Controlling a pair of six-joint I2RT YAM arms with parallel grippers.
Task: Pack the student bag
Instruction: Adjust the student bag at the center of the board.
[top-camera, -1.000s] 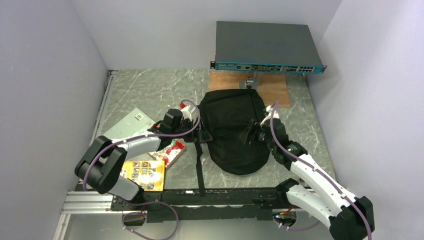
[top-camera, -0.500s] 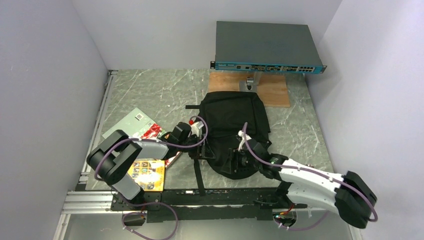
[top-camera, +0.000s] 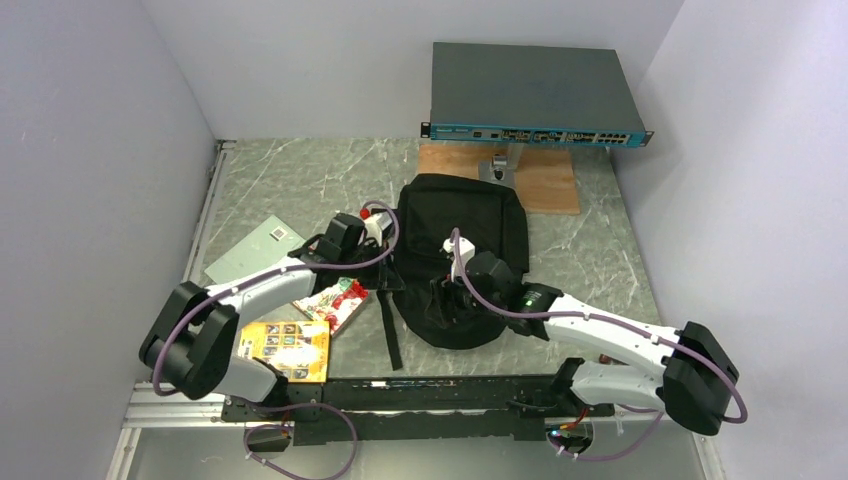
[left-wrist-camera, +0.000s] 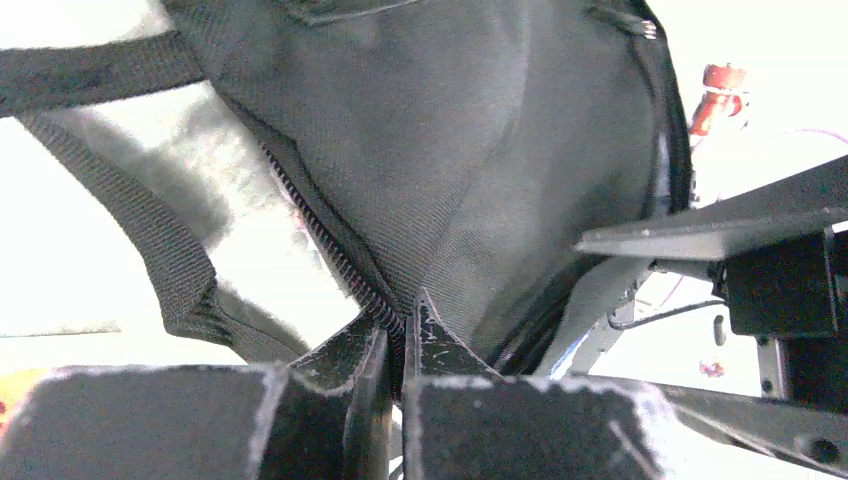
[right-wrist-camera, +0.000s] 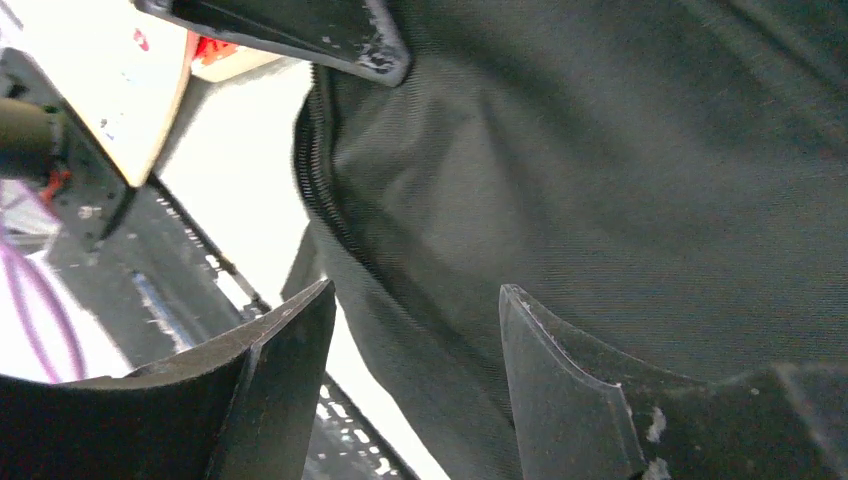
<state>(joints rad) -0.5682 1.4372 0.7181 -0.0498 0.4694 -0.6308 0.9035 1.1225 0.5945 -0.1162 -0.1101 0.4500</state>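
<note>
Where my left gripper (left-wrist-camera: 397, 320) meets the student bag (left-wrist-camera: 460, 150), its wrist camera shows the jaws pressed nearly together, pinching the fabric edge right at the zipper (left-wrist-camera: 320, 240). A webbing strap (left-wrist-camera: 170, 265) hangs just left of them. My right gripper (right-wrist-camera: 415, 300) has its jaws spread, and a bulge of the bag's black cloth sits between and beyond the fingertips; whether they touch it I cannot tell. Only the overhead view shows the whole bag lying flat on the table, my left gripper at its left edge and my right over its nearer half. It also shows a red snack packet (top-camera: 340, 300) and a flat yellow box (top-camera: 290, 350) behind my left jaws, toward my base, and the teal-fronted rack-mount box (top-camera: 535, 95) far beyond the bag.
</note>
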